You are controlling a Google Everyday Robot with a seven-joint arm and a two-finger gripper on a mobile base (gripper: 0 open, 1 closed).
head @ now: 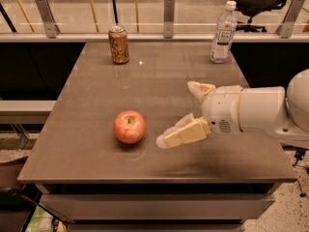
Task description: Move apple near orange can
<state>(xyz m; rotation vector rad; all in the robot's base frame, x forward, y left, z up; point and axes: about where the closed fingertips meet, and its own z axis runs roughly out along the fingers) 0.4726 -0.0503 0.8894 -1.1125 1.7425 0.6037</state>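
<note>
One apple (129, 126) sits on the near half of the tabletop (87, 149). Just right of the apple we see our hand (176, 113), fingers (186, 133) spread open, gripping nothing. Well behind the apple stands the orange can (119, 44); behind and far right of the apple, a water bottle (222, 33).
</note>
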